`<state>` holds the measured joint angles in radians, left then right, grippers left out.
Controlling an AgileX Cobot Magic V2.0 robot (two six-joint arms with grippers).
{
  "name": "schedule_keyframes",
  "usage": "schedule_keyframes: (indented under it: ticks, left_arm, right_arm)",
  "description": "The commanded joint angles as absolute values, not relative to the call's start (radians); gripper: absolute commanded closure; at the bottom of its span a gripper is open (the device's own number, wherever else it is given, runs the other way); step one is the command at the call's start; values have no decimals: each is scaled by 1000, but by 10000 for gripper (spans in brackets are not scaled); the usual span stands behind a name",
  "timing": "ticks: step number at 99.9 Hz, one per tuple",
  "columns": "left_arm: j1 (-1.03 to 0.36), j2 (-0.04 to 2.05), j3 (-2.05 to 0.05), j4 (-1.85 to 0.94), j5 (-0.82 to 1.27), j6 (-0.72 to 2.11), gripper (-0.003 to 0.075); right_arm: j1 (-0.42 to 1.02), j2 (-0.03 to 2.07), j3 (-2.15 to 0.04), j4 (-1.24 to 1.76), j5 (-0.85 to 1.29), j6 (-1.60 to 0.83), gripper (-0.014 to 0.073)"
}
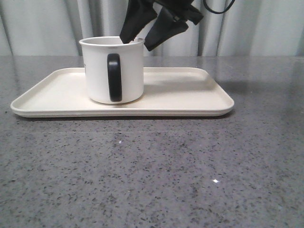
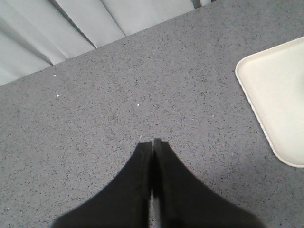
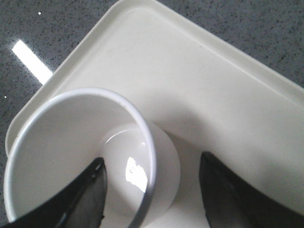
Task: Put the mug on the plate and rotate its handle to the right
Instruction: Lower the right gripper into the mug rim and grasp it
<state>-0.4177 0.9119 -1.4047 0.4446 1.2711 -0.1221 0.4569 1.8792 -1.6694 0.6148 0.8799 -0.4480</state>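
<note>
The white mug (image 1: 130, 71) stands upright on the cream plate (image 1: 190, 95), left of its middle. Its black handle (image 1: 114, 77) points toward the front camera. The smiley face is almost entirely hidden on the mug's left side. My right gripper (image 1: 137, 43) is open and reaches down over the mug's back right rim. In the right wrist view one finger (image 3: 90, 190) is inside the mug (image 3: 71, 142) and the other (image 3: 223, 190) is outside over the plate (image 3: 190, 85); neither touches the wall. My left gripper (image 2: 152, 141) is shut and empty over bare table, beside the plate's corner (image 2: 280, 95).
The grey speckled table (image 1: 152, 171) stretches in front of the plate. Pale curtains (image 1: 266, 23) hang behind the table's far edge. The left gripper does not show in the front view.
</note>
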Motion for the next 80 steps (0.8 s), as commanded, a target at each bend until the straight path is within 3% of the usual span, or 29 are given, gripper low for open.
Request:
schedule_keyframes:
  ticks: [1, 58, 67, 80]
  left_arm:
    - [-419, 906, -1425, 472, 1232, -134, 740]
    - [-419, 906, -1425, 473, 1232, -134, 740]
    - [-419, 906, -1425, 473, 1232, -134, 740]
    - [-419, 906, -1425, 473, 1232, -134, 740]
  right_arm:
    - [458, 1834, -1705, 650, 853, -461, 149]
    - [458, 1843, -1705, 650, 879, -461, 153]
    - [458, 1843, -1705, 650, 885, -461, 215]
    - [458, 1843, -1705, 650, 892, -461, 400]
